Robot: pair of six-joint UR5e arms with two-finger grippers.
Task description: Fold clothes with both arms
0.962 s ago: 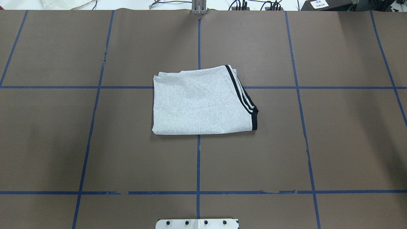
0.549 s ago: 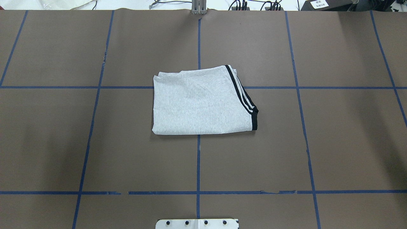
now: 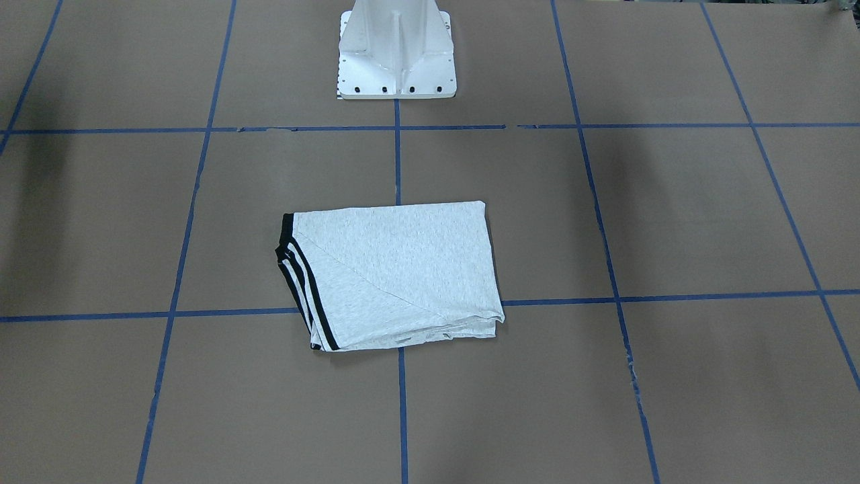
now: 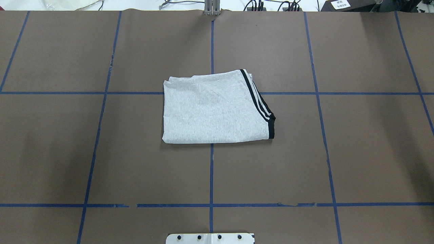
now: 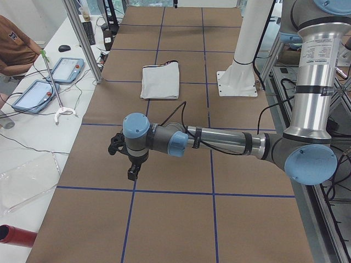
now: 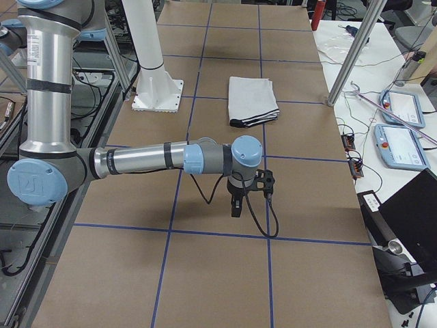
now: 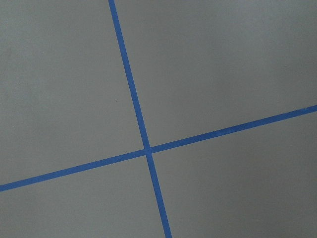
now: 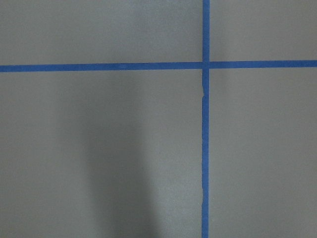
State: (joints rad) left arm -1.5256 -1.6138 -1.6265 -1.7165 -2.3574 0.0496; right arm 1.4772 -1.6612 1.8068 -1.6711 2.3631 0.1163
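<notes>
The light grey T-shirt (image 4: pixel 213 108) lies folded into a flat rectangle at the middle of the brown table. Its black-and-white stripes (image 4: pixel 257 101) run along its right edge in the overhead view. The printed front is hidden inside the folds. It also shows in the front-facing view (image 3: pixel 396 275) and in both side views (image 5: pixel 160 82) (image 6: pixel 251 101). My left gripper (image 5: pixel 131 172) hangs over bare table far to the left of the shirt. My right gripper (image 6: pixel 235 208) hangs over bare table far to the right. Both show only in the side views, so I cannot tell whether they are open or shut.
The white pedestal base (image 3: pixel 396 54) stands at the robot's edge of the table. Blue tape lines (image 4: pixel 211 169) grid the brown cover. A side bench with teach pendants (image 5: pixel 60 71) and a seated person (image 5: pixel 16 49) lies beyond the far edge.
</notes>
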